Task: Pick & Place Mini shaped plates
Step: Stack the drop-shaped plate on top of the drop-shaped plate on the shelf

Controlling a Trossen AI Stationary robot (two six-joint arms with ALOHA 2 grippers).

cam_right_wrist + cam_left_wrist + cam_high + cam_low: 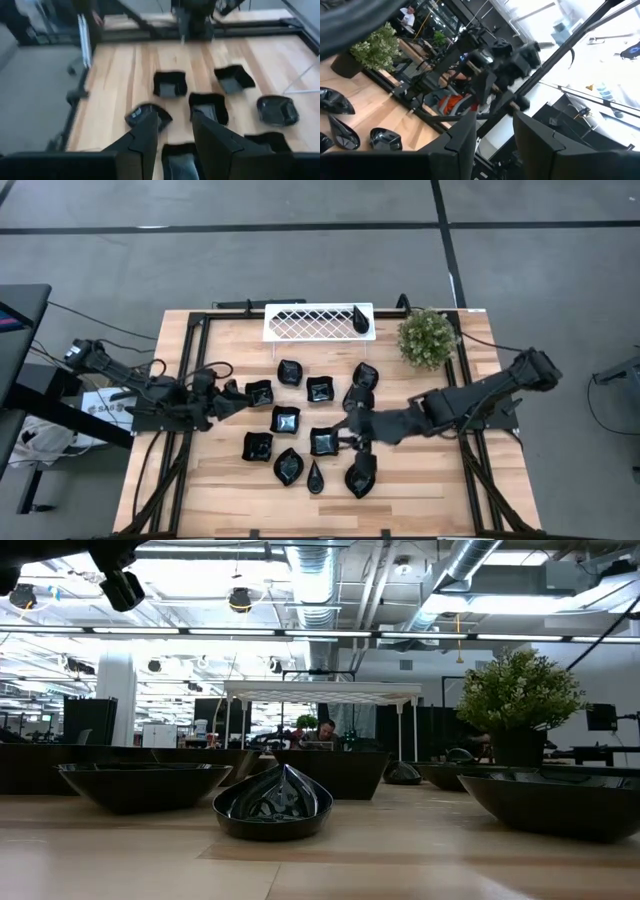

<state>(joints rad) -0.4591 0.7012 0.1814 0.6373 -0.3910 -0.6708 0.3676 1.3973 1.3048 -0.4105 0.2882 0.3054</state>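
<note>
While black mini plates (286, 420) dot the table (420, 490), right pincer (172, 131) hovers released, left pincer (495, 131) apparently released too

Twelve mini shaped plates (285, 420) lie on the table — a thirteenth sits in the white lattice tray (300, 323). One potted plant (427, 337) — two arms.

The table (420, 480) is pale wood with visible grain and a smooth, lightly satin face. The small plates (285, 420) are glossy black, mirroring the ceiling lights, while the tray (315, 323) is matt white lattice. The arms (480, 395) look like dark matt plastic or metal; the floor (300, 260) is dull grey.
</note>
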